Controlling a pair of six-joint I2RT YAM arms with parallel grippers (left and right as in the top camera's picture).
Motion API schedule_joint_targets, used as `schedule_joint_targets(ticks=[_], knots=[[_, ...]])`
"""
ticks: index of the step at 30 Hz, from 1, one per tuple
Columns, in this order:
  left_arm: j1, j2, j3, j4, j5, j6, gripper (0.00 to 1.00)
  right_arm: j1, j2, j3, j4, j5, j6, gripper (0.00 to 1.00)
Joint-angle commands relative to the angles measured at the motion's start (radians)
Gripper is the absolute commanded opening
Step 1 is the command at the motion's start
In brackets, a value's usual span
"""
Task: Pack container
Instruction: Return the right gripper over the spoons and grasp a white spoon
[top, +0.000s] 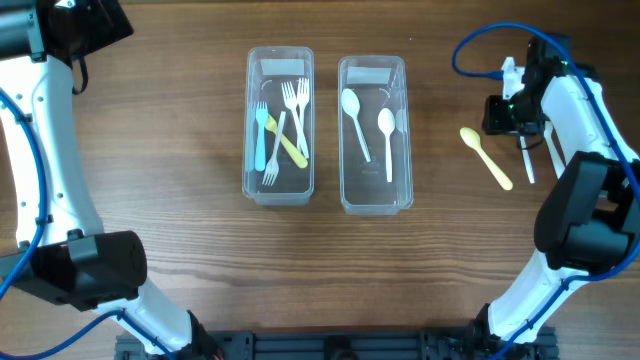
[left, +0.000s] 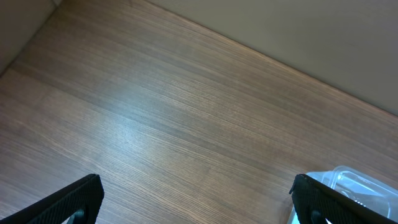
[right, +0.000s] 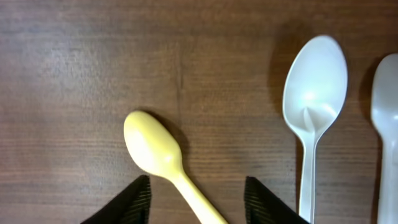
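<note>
Matt brown wood-grain table (top: 150, 150), clear glossy plastic containers (top: 280, 125), smooth plastic yellow spoon (right: 158, 155) and white spoons (right: 314, 99)

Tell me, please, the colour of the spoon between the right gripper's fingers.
Pale yellow spoon, clearest in right wrist view.

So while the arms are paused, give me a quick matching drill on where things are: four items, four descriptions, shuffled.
Column one:
1. yellow spoon
2. left container
3. right container
4. left gripper

Column two:
A. holds white spoons
B. open, over bare table
C. lying on the table, outside both containers
D. holds forks

Pairs: 1-C, 2-D, 3-A, 4-B
</note>
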Motion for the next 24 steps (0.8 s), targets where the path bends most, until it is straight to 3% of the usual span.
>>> schedule_joint_targets(ticks=[1,13,17,24], knots=[[0.006,-0.004,0.000,0.003,-0.005,0.016,1.00,0.000,-0.018,0.021,-0.005,0.000,0.001,0.50],[0.006,-0.004,0.000,0.003,-0.005,0.016,1.00,0.000,-0.018,0.021,-0.011,0.002,0.001,0.51],[0.006,-0.004,0.000,0.003,-0.005,0.016,1.00,-0.004,-0.018,0.021,-0.010,0.100,-0.027,0.51],[0.006,-0.004,0.000,0.003,-0.005,0.016,1.00,-0.125,-0.016,0.021,-0.012,0.105,-0.115,0.52]])
